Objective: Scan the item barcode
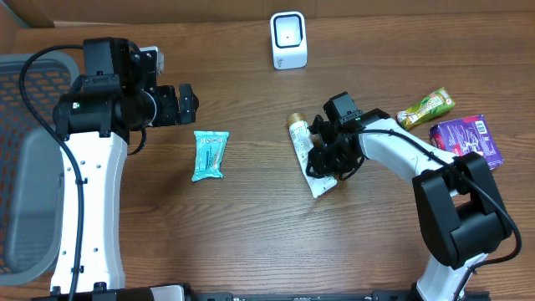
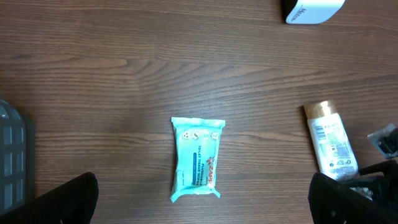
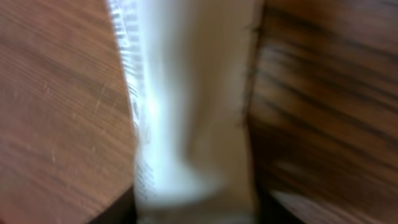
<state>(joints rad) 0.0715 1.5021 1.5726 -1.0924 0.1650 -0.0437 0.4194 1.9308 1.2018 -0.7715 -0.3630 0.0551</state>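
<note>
Our left gripper [image 1: 191, 102] is spread wide, far off to the side. The white tube [image 1: 298, 138] lies right under our right gripper [image 1: 323, 155], gold cap toward the scanner [image 1: 288, 39]. We cannot tell if it pinches.

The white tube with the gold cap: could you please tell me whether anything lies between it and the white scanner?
Nothing visible does: only brown wooden tabletop shows between the white plastic tube and the white box-shaped scanner.
</note>
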